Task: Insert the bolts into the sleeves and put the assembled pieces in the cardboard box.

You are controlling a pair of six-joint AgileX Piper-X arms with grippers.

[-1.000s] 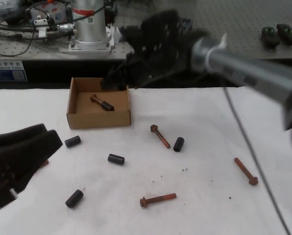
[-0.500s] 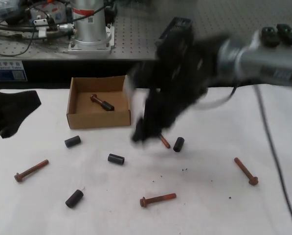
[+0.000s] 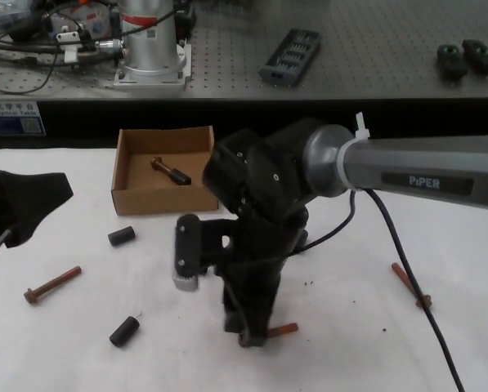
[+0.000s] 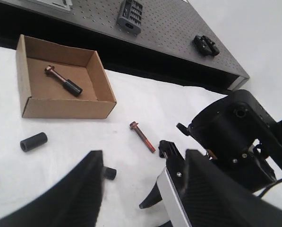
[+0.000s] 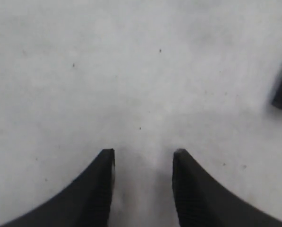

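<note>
Right tool (image 5: 143, 151) pointing down, jaws apart; left tool (image 4: 143, 158) jaws apart

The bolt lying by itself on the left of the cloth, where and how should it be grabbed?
Probably mid-shank on the bolt, coming straight down, closing across its length: it lies flat on the cloth with bare space either side.

Cardboard box (image 4: 60, 106) near cloth (image 4: 131, 94) edge bordering perforated bench (image 4: 169, 28). Bolt-in-sleeve piece (image 4: 65, 81) lying on box floor. Loose sleeve (image 4: 33, 141) just outside box front wall. Loose bolt (image 4: 142, 136) farther out on cloth. Second sleeve (image 4: 110, 173) half hidden behind finger. Left gripper (image 4: 144, 156) fingers spread wide, nothing between. Other arm's black wrist (image 4: 230, 137) right of loose bolt.
</note>
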